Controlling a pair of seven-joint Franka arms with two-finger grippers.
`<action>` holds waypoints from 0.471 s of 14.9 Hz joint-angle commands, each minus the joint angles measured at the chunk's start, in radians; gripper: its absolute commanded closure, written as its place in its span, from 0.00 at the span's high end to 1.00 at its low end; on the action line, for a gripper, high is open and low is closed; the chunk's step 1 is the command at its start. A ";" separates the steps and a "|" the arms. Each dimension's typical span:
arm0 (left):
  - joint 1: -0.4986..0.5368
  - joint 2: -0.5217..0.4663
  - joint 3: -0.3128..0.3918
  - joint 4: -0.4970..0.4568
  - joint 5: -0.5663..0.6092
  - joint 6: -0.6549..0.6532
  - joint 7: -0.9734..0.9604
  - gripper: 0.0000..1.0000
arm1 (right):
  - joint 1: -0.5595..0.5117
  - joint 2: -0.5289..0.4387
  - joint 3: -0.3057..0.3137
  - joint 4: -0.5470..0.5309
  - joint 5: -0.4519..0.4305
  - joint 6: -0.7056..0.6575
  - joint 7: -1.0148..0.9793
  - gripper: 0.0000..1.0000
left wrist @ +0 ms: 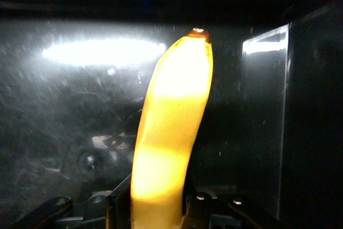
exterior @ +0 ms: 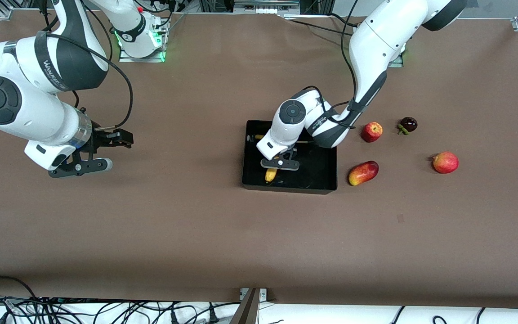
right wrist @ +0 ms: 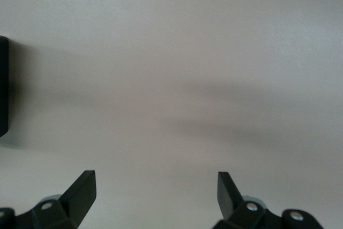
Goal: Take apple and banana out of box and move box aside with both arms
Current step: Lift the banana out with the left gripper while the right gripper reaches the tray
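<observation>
At about nine o'clock in the front view the right gripper (exterior: 89,164) hangs over bare table (exterior: 187,234) toward the right arm's end, its jaws spread wide and empty; that arm waits. At the centre the box (exterior: 317,177) holds the banana (exterior: 270,174), and the left gripper (exterior: 279,163), down inside the box, has its jaws closed on the banana. Toward three o'clock the apple (exterior: 371,132) already lies on the table just beside the box. So the apple appears done, the banana gripped but not lifted out, and moving the box aside with both arms remains.
</observation>
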 commanded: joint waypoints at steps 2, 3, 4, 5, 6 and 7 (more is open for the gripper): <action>0.024 -0.118 -0.012 0.021 0.007 -0.150 -0.006 0.00 | 0.008 -0.007 -0.001 -0.003 0.004 -0.003 -0.009 1.00; 0.024 -0.135 -0.014 0.043 -0.009 -0.211 -0.003 0.00 | 0.008 -0.007 -0.001 -0.003 0.004 -0.005 -0.009 1.00; 0.026 -0.144 -0.012 0.083 -0.052 -0.277 0.005 0.01 | 0.008 -0.007 0.000 -0.003 0.005 -0.005 -0.007 1.00; 0.029 -0.146 -0.012 0.124 -0.087 -0.349 0.042 0.01 | 0.012 -0.007 0.000 -0.003 0.005 -0.005 -0.006 1.00; 0.032 -0.147 -0.011 0.173 -0.112 -0.430 0.094 0.01 | 0.029 -0.007 0.000 -0.003 0.007 -0.005 -0.004 1.00; 0.047 -0.146 -0.011 0.224 -0.129 -0.519 0.150 0.02 | 0.049 -0.007 -0.001 -0.003 0.021 -0.008 -0.004 1.00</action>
